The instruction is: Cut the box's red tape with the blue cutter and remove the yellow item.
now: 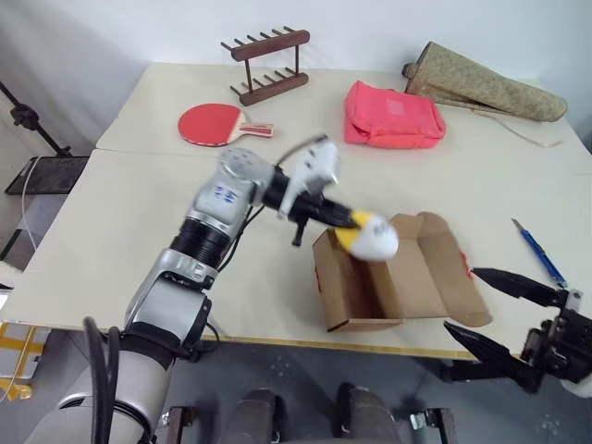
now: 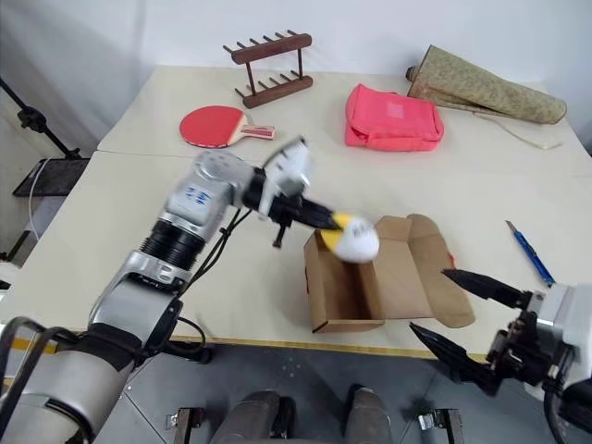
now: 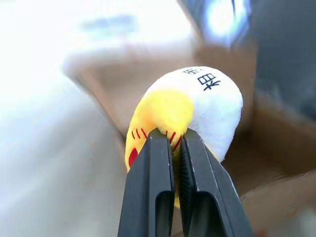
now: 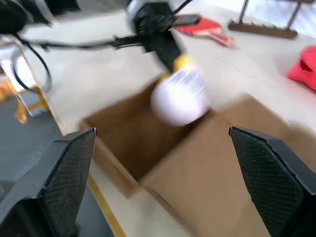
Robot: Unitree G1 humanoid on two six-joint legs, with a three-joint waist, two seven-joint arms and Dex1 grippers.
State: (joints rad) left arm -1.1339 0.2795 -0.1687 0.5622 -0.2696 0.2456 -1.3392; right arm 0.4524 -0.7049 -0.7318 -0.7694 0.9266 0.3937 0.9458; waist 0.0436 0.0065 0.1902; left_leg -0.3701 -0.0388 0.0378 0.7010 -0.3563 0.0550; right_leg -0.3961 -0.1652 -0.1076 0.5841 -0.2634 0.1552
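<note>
On the counter (image 1: 120, 240), toward its far left, a red paddle (image 1: 215, 124) lies flat, with a wooden rack (image 1: 268, 63) standing just behind it. Nearer the middle, the left gripper (image 1: 350, 219) reaches in from the left with its fingers (image 3: 150, 192) clamped together on the yellow end of the yellow item (image 1: 370, 237), a soft rounded thing with a white end, held in the air over the open top of the box (image 1: 370, 287). The box sits near the counter's front edge, its flaps spread toward the right. A pink pouch (image 1: 393, 116) rests farther back. The right gripper (image 1: 495, 310) hangs just off the front edge beside the box, fingers wide apart and empty. The blue cutter (image 1: 539, 253) lies on the counter right of the box.
</note>
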